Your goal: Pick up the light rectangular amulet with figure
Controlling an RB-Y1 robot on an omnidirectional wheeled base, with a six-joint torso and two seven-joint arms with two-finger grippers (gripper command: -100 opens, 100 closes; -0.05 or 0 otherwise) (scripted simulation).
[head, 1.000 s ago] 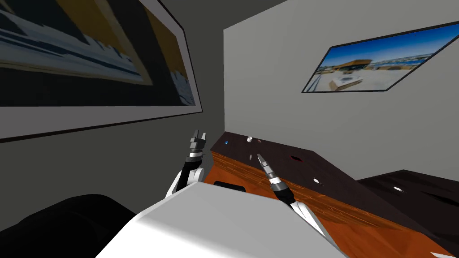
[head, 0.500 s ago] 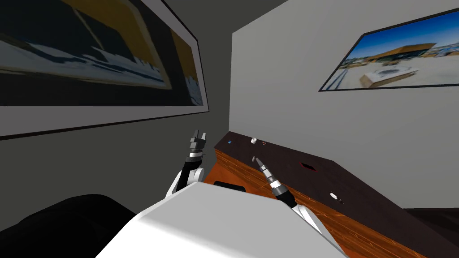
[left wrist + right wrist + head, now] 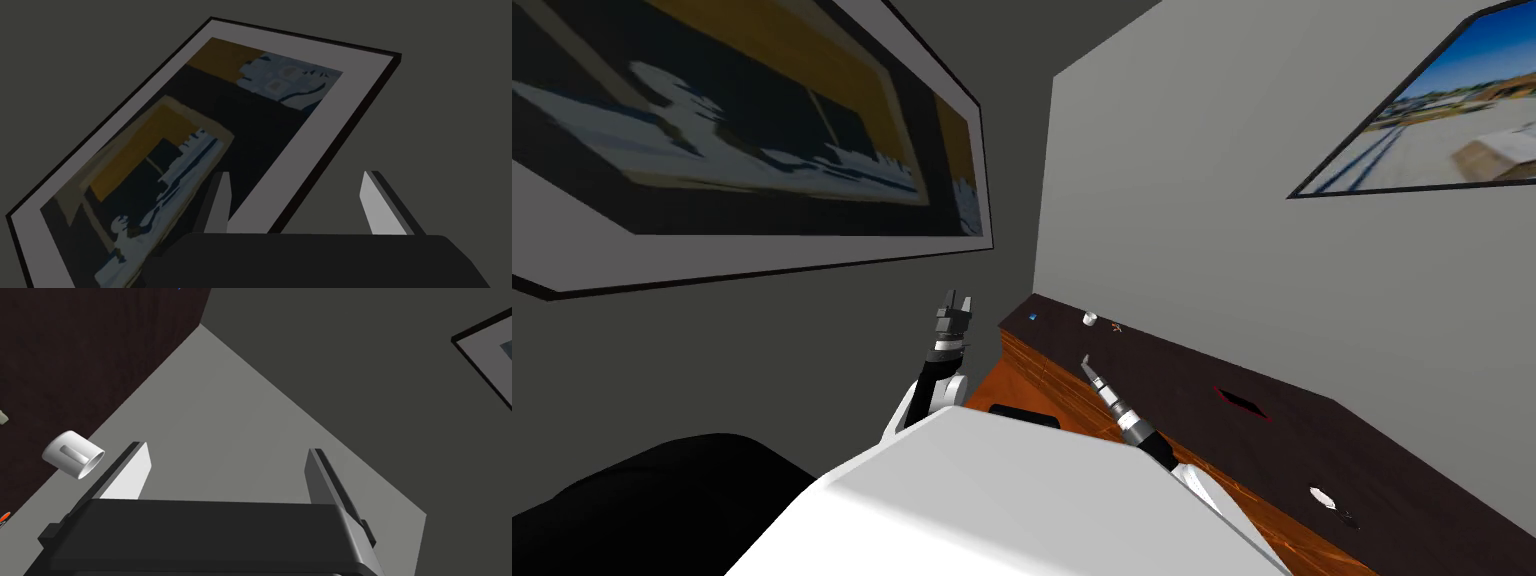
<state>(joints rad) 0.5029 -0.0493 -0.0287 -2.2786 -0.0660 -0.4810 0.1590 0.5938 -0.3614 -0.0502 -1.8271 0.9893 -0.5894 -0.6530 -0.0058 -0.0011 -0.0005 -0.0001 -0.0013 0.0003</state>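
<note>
— Fingers on the right gripper (image 3: 227, 448): how do they stand?
— Spread wide, nothing between them. In the head view the right gripper (image 3: 1085, 360) sits just right of centre, over the front of a dark-topped counter (image 3: 1182, 385) with an orange-brown wooden face.
— And the left gripper (image 3: 956, 298)?
— Raised just left of centre, off the counter's left end, its fingers (image 3: 218, 202) likewise wide apart and holding nothing.
— Where is the amulet (image 3: 3, 418)?
— The right wrist view catches a small pale scrap, only partly in view, lying on the counter top off to one side of the fingers. I take that for it; no figure can be made out.
— What lies beyond?
— A white cup (image 3: 1089, 319) near the back wall, a tiny orange thing (image 3: 1115, 327) just right of it, and a tiny blue thing (image 3: 1032, 317) at the counter's left end. Toward the lower right, a dark red-edged patch (image 3: 1240, 401), then a white thing (image 3: 1322, 496).
</note>
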